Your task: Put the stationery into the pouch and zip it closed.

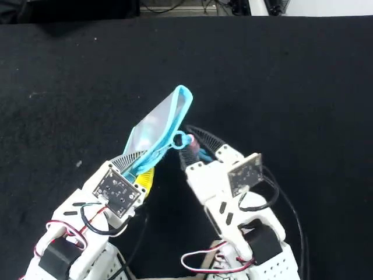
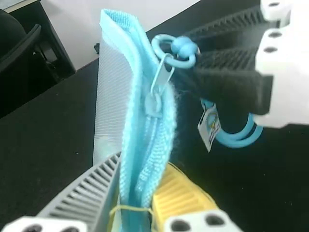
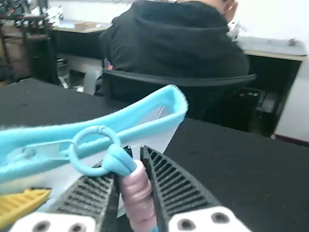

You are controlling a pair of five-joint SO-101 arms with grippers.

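Nearest, the left gripper (image 1: 140,170) is clamping the near-left end of the pouch (image 1: 160,119), holding it up over the black table (image 1: 291,87). The long axis of the pouch is running from near left to far right. Just right of it, the right gripper (image 1: 194,149) is pinching the pull (image 3: 136,188) about midway along the zip, so I judge this arm is doing the zipping. Farther off, a chair (image 3: 203,82) is standing behind the table.
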